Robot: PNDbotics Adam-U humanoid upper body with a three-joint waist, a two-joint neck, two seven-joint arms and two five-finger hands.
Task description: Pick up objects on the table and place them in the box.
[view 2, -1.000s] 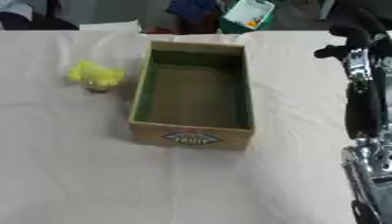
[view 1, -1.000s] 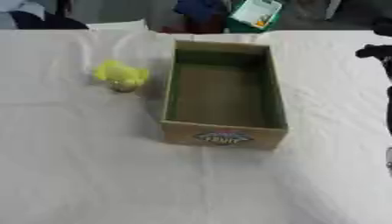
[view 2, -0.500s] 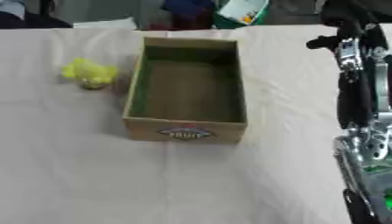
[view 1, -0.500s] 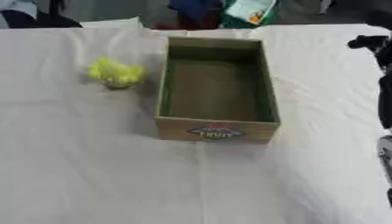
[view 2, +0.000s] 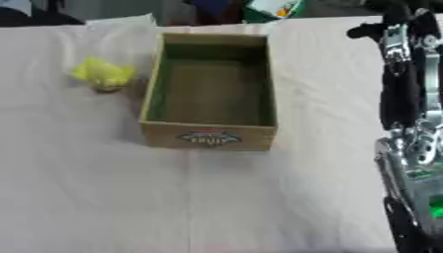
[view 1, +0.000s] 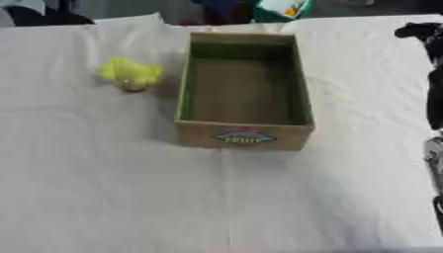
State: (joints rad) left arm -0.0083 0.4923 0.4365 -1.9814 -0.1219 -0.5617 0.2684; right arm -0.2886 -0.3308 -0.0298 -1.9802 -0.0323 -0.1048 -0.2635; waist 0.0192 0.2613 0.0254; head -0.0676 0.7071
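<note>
currently, the cardboard box (view 1: 243,91) stands open-topped near the middle of the table (view 1: 104,188), which is covered with a white cloth. its interior is green and holds nothing visible. the near short wall of the box carries a printed label (view 1: 243,137) with a red and dark emblem; the lettering cannot be read.

a small yellow object (view 1: 131,75), soft-looking and irregular in shape, lies on the cloth to the left of the box, near its far left corner but apart from the wall. its exact kind cannot be made out.

the right arm (view 2: 411,99) enters along the right edge of the view, black with silver joints, and extends toward the far side of the table. the right hand (view 2: 380,28) shows as a dark shape at the upper right, well apart from the box and from the yellow object. whether its fingers are straight or curled cannot be told. it holds nothing that can be seen.

the left hand shows in neither view.

a green and white item (view 1: 281,8) sits beyond the far edge of the table, behind the box.
</note>
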